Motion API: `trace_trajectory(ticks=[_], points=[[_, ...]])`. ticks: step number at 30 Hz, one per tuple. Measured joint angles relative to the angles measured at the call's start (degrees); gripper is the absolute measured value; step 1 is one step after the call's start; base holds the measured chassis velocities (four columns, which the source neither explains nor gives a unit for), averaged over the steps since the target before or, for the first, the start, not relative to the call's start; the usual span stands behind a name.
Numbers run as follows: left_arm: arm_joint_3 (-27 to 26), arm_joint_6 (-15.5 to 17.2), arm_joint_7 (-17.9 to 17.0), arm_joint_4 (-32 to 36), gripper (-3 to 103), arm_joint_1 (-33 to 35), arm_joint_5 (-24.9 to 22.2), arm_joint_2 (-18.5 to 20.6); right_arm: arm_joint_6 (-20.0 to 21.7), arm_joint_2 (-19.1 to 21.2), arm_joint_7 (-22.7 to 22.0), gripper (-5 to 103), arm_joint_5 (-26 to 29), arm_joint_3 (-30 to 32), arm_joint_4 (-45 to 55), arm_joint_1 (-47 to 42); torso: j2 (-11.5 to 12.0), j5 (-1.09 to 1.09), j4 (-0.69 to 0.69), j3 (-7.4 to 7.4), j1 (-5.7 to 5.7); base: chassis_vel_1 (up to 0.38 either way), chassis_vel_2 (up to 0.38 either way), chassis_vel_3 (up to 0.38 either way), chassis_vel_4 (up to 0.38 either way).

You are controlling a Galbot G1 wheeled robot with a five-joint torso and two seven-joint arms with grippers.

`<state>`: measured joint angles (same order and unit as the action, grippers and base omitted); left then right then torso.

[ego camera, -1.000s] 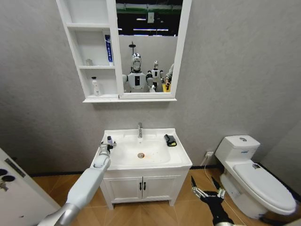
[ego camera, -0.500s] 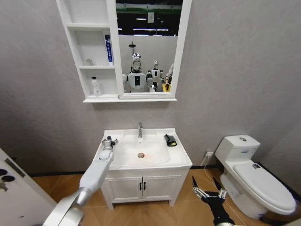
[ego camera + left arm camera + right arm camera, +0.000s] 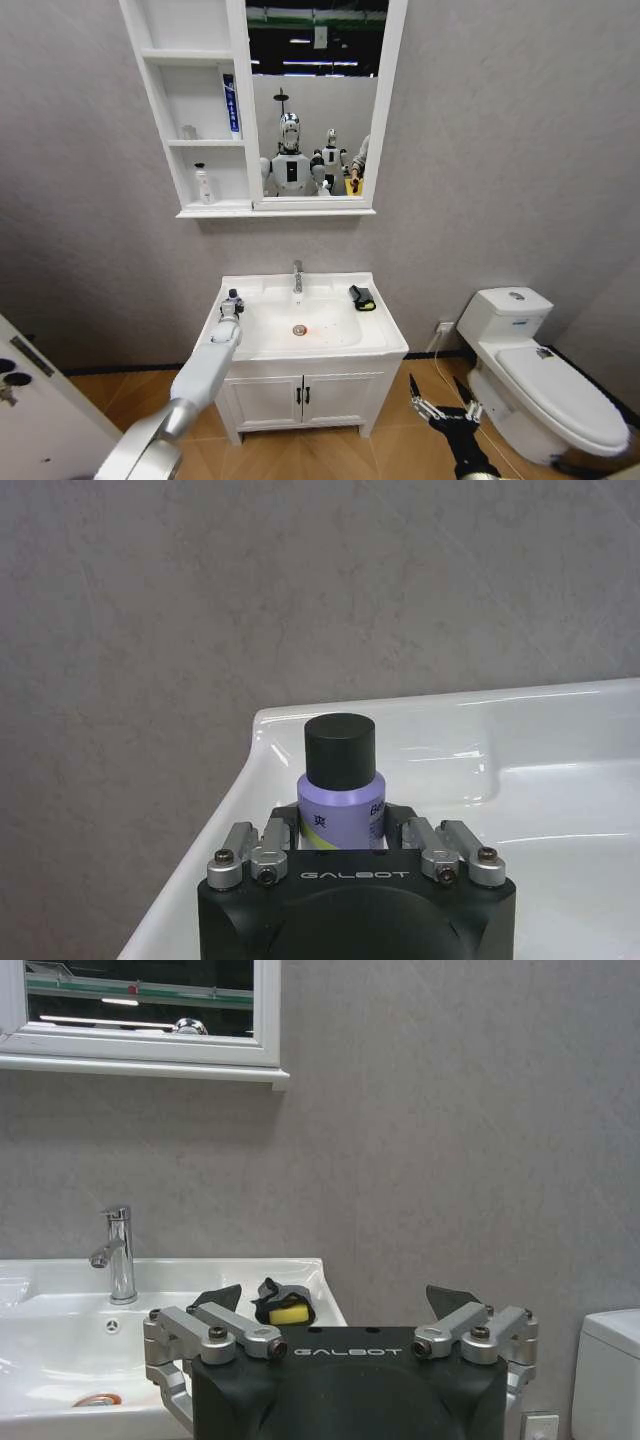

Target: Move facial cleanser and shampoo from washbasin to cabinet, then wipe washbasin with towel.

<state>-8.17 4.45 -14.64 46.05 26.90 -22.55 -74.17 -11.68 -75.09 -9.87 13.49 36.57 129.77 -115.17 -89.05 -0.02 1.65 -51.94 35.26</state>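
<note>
The left gripper reaches over the far-left corner of the washbasin, its fingers drawn in against either side of a small purple bottle with a black cap, which stands upright on the basin's left ledge. Whether the pads are fully pressed on the bottle is hard to tell from the left wrist view, but they appear to have hold of it. The right gripper is held level at about basin height, left of the toilet, fingers spread wide and holding nothing. The black towel with its yellow edge lies on the far-right ledge, right of the tap. On the cabinet above, a white bottle stands in the lowest niche and a blue tube leans in the middle one.

The risk from here is a slipped grip: the fingers hold the bottle low on its round body, and a lift begun before they clamp firmly could tip it into the bowl or knock it off the ledge's outer edge.

A second ago the left gripper sat nearer the robot, short of the bottle with its fingers apart; since then the arm has stretched forward and the fingers have closed in. The right arm has barely shifted.
</note>
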Motion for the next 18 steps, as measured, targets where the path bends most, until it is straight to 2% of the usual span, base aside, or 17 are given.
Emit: trace_trajectory(ticks=[2,4,5,7,8,11,12,15,16,18], points=[[0.2,0.2,0.2,2.5,43,0.6,-0.8,1.4,0.0,0.0,0.0,100,0.0,0.0,0.0,0.0,0.0,0.00,0.02,0.00,0.01,0.000,0.000,0.000,0.000],[0.9,1.4,0.5,9.1,43,2.5,-2.9,5.2,0.0,-0.1,0.0,100,0.3,-0.1,0.1,0.2,0.0,-0.01,0.02,0.00,0.00,0.000,0.000,0.000,0.000],[0.9,1.4,0.5,9.1,43,2.5,-2.9,5.2,0.0,-0.1,0.0,100,0.3,-0.1,0.1,0.2,0.0,-0.01,0.02,0.00,0.00,0.000,0.000,0.000,0.000],[1.2,4.0,0.1,18.8,43,5.0,-5.1,10.5,0.0,0.1,0.0,100,0.6,-0.1,0.1,0.7,0.0,0.02,-0.03,0.00,0.00,0.000,0.000,0.000,0.000],[1.2,4.0,0.1,18.8,43,5.0,-5.1,10.5,0.0,0.1,0.0,100,0.6,-0.1,0.1,0.7,0.0,0.02,-0.03,0.00,0.00,0.000,0.000,0.000,0.000],[1.1,7.9,-2.8,33.1,43,6.2,-11.0,17.7,0.6,0.7,0.0,100,0.7,-0.5,0.1,1.1,0.0,0.01,-0.01,0.01,0.00,0.000,0.000,0.000,0.000],[1.1,7.9,-2.8,33.1,43,6.2,-11.0,17.7,0.6,0.7,0.0,100,0.7,-0.5,0.1,1.1,0.0,0.01,-0.01,0.01,0.00,0.000,0.000,0.000,0.000],[0.8,13.3,-4.2,46.4,43,3.9,-20.1,26.9,0.8,1.3,0.1,100,0.6,-1.0,0.3,1.5,0.0,0.00,-0.02,0.00,0.01,0.000,0.000,0.000,0.000],[0.8,13.3,-4.2,46.4,43,3.9,-20.1,26.9,0.8,1.3,0.1,100,0.6,-1.0,0.3,1.5,0.0,0.00,-0.02,0.00,0.01,0.000,0.000,0.000,0.000],[1.4,19.0,-6.2,54.5,43,-0.7,-27.7,32.9,0.9,1.2,0.2,100,0.5,-1.6,0.6,1.9,0.0,0.04,-0.03,0.01,0.00,0.000,0.000,0.000,0.000]])
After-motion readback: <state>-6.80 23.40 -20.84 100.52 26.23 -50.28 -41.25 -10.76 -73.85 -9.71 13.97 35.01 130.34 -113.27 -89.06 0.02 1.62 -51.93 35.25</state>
